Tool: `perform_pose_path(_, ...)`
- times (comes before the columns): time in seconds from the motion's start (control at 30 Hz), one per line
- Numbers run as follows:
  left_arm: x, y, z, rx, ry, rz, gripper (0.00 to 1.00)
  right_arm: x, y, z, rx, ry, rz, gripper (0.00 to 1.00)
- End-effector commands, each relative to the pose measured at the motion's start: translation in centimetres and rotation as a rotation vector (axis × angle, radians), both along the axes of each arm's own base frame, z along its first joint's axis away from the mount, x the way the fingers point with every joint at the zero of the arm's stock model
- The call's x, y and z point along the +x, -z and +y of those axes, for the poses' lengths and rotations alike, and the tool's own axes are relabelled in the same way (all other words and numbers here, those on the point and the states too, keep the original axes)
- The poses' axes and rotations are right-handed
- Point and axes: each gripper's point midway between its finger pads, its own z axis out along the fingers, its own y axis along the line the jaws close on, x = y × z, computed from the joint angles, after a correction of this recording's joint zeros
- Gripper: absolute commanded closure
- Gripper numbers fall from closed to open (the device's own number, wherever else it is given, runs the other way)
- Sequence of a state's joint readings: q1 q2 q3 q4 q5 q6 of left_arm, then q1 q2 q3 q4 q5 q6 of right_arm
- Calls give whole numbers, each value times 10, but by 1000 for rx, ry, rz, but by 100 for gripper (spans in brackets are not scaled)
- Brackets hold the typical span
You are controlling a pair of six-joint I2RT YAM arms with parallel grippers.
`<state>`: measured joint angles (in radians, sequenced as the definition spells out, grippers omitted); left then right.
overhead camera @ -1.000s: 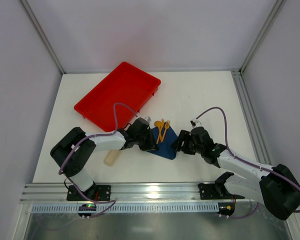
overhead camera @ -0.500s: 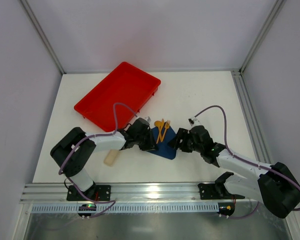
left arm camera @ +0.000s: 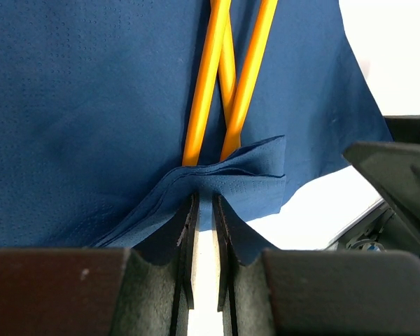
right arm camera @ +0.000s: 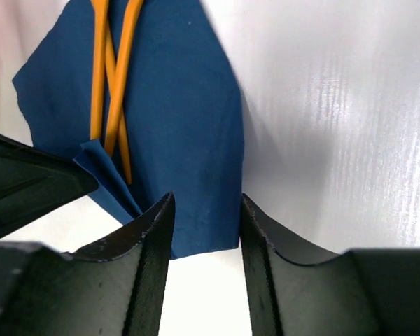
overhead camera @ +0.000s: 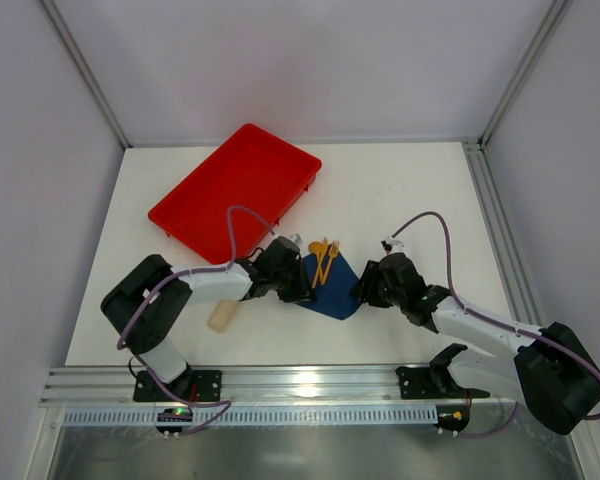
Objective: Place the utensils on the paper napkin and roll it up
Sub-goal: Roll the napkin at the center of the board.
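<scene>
the left gripper (left arm camera: 204,203) pinches a fold at the near edge of the paper napkin (left arm camera: 91,105). the orange utensils (left arm camera: 204,91) lie just ahead, pointing straight away from it. the right gripper (right arm camera: 206,203) straddles the right-hand corner, jaws apart, seemingly not clamped.

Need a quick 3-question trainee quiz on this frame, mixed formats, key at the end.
1. True or false: the utensils lie on the paper napkin.
2. The left gripper is shut on: A) the utensils, B) a fold at the paper napkin's edge, C) nothing.
3. Which gripper's jaws stand open with a corner of the paper napkin between them?

Key: 1 true. 2 B. 3 the right gripper.
</scene>
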<state>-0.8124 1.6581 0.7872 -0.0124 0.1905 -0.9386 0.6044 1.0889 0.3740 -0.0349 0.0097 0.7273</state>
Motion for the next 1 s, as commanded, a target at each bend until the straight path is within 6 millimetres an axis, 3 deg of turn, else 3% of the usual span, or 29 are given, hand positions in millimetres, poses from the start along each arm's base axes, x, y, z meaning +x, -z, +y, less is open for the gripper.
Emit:
perform_pose_path(0.0,5,-6,-6,2,-6,-21,83,14,-10,-4,-43,21,-41,58)
perform_pose_path(0.2,5,-4,-5,13,-6,-30,82,18,-23,7,13,-2,-67,90)
perform_pose_path(0.27,5,-5,-5,16,-7,-31,81,21,-31,11,38,-9,-91,96)
perform_pose_path(0.5,5,-1,-5,36,-3,-25,83,26,-60,36,168,-49,-117,96)
perform_pose_path(0.97,6,3,-3,56,-3,-21,83,37,-82,65,308,-87,-127,96)
